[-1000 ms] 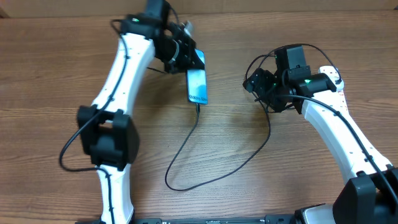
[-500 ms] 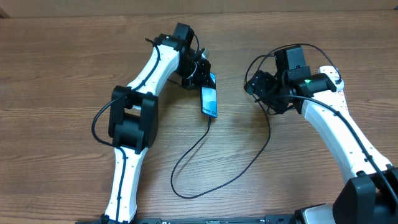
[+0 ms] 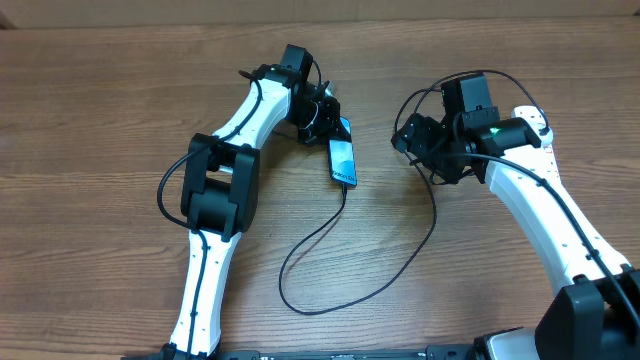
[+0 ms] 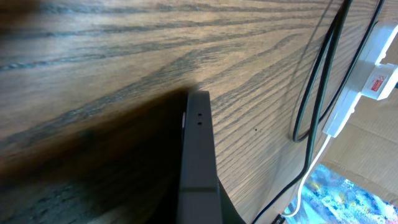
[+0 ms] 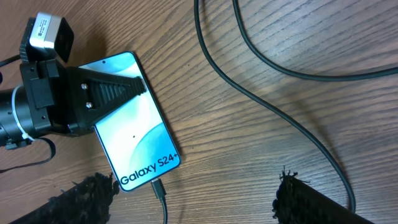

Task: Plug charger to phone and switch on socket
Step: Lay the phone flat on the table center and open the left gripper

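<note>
The phone point(image 3: 343, 161) is held tilted over the wood table with its blue-teal screen up, and "Galaxy" shows at its near end point(image 5: 138, 132). My left gripper point(image 3: 333, 130) is shut on the phone's far end, one ribbed black finger point(image 5: 109, 92) lying across the screen. In the left wrist view only the phone's thin grey edge point(image 4: 198, 149) shows. The charger's connector point(image 5: 159, 188) sits in the phone's port, and its black cable point(image 3: 300, 262) loops forward and back toward the right arm. My right gripper point(image 5: 196, 205) hovers open just right of the phone, holding nothing. The socket point(image 4: 372, 70) shows in the left wrist view and the overhead view.
Loops of black cable point(image 5: 280, 118) cross the table between the phone and the right arm point(image 3: 520, 185). A white cord point(image 4: 311, 168) runs from the socket. Cardboard point(image 3: 400, 8) borders the table's far edge.
My left arm has swung the phone to the right and a little nearer, dragging the cable loop with it. The right arm has stayed in place.
</note>
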Motion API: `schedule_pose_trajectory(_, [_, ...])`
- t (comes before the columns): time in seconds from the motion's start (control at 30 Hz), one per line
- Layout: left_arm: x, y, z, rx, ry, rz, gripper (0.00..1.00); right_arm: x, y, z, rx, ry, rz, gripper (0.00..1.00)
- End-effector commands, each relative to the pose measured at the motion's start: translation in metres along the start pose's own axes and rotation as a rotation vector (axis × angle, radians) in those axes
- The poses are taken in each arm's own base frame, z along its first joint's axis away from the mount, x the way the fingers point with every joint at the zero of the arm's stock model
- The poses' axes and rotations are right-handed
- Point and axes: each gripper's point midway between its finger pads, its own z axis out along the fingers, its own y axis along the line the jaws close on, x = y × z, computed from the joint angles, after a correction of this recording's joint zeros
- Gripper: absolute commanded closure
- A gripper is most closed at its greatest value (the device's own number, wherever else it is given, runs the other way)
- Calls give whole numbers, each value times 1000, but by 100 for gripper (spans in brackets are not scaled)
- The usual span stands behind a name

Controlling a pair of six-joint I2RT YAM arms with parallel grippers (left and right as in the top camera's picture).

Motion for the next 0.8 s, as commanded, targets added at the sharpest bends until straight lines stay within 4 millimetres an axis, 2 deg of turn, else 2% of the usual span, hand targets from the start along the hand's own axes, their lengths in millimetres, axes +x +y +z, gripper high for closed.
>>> schedule_pose_trajectory(0.0, [1, 8, 9, -54, -6, -32, 96, -4, 4, -9, -12, -29, -13, 13])
schedule_pose_trajectory(0.17, [2, 7, 12, -69, -8, -23, 94, -4, 4, -9, -11, -28, -13, 12])
schedule_pose_trajectory(0.27, [4, 6, 14, -71, -2, -22, 69, -4, 4, -9, -11, -28, -13, 11])
schedule_pose_trajectory(0.37, [5, 6, 15, -72, 1, -21, 65, -3, 3, -9, -9, -25, -12, 11])
schedule_pose_trajectory(0.4, [5, 6, 15, -72, 1, -21, 58, -3, 3, -9, -7, -23, -12, 11])
schedule_pose_trajectory(0.5, [5, 5, 16, -72, 1, -20, 51, -2, 2, -9, -2, -18, -11, 11])
schedule_pose_trajectory(0.77, [5, 6, 15, -73, 2, -23, 53, -1, 1, -9, 1, -14, -9, 12])
